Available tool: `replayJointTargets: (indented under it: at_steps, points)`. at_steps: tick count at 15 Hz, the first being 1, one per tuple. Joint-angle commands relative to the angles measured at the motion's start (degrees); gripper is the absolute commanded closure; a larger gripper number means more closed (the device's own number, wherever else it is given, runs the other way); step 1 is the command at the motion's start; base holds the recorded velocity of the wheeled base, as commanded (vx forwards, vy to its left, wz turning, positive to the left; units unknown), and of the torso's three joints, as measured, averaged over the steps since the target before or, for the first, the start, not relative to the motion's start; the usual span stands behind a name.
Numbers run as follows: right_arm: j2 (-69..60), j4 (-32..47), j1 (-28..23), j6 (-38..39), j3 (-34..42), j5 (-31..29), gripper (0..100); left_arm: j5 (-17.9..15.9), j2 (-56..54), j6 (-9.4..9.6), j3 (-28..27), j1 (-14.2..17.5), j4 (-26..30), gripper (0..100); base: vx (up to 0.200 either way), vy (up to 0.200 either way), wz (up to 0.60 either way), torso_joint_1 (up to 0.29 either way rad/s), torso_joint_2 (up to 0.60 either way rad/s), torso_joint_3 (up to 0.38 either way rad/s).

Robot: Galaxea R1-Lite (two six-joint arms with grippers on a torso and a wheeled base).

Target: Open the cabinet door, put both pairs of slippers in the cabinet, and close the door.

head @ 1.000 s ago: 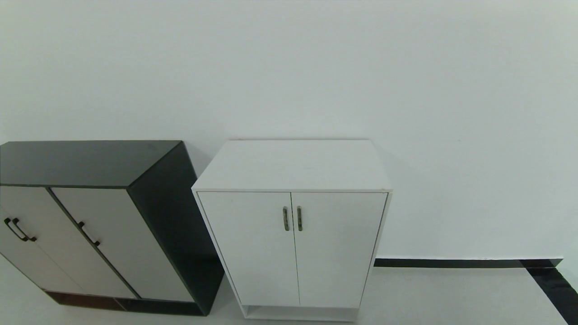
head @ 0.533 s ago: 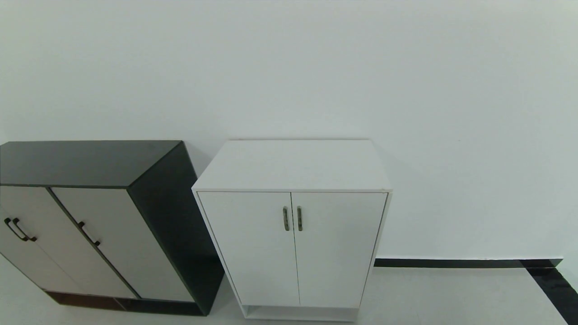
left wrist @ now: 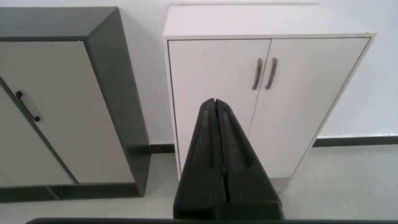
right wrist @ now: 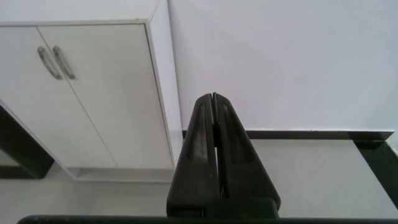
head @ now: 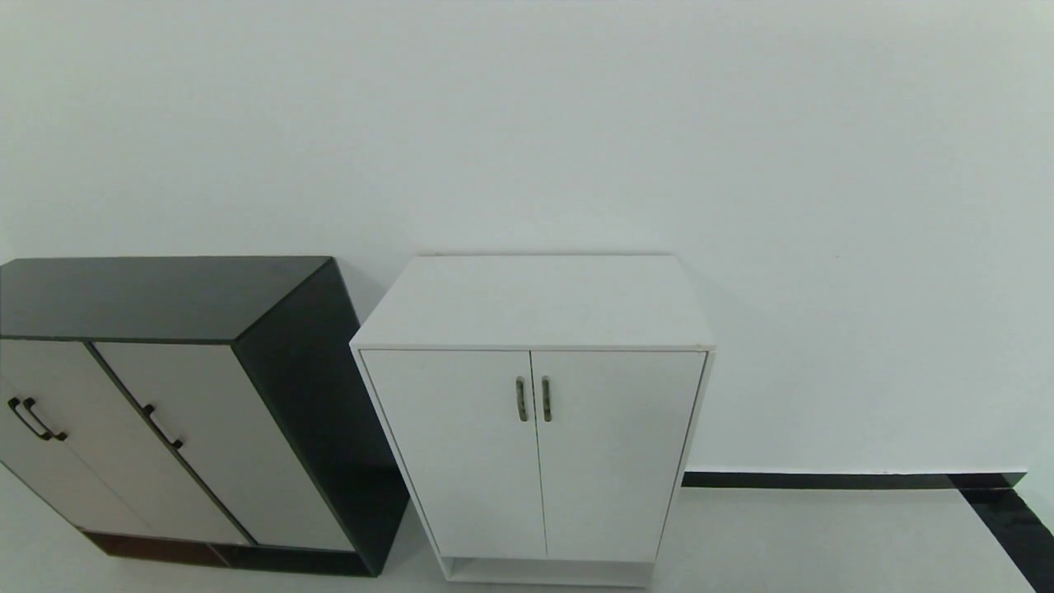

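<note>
Both doors of the white cabinet (head: 461,445) are shut, handles (head: 521,399) paired at the seam. It stands against the wall (head: 527,123), dark cabinet (head: 165,296) just beside it on the robot's left. Left gripper (left wrist: 214,102) and right gripper (right wrist: 213,98) hang well short of it, jaws pressed together, holding nothing.

No writing for you to read.
You'll find no letters, numbers, labels or signs on the white cabinet (head: 535,305), on the dark cabinet (head: 165,296) just beside it, or on the wall (head: 527,123) behind it.
</note>
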Motion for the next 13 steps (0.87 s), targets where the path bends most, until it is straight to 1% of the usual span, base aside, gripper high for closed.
replayJointTargets:
  at_steps: [1,3,13]
  points:
    - [-2.01,0.07,-0.15,-0.02,0.02,0.03,100,-0.02,0.07,0.04,0.00,0.02,-0.01,100,0.000,0.000,0.00,0.000,0.00,0.000]
    - [-2.01,-0.02,-0.15,0.16,0.02,0.03,100,-0.02,0.07,0.31,0.00,0.02,-0.01,100,0.000,0.000,0.00,0.000,0.00,0.000]
    - [-2.01,-0.11,-0.07,0.78,0.02,0.20,100,-0.02,0.07,0.31,0.00,0.02,-0.01,100,0.000,0.000,0.00,0.000,0.00,0.000]
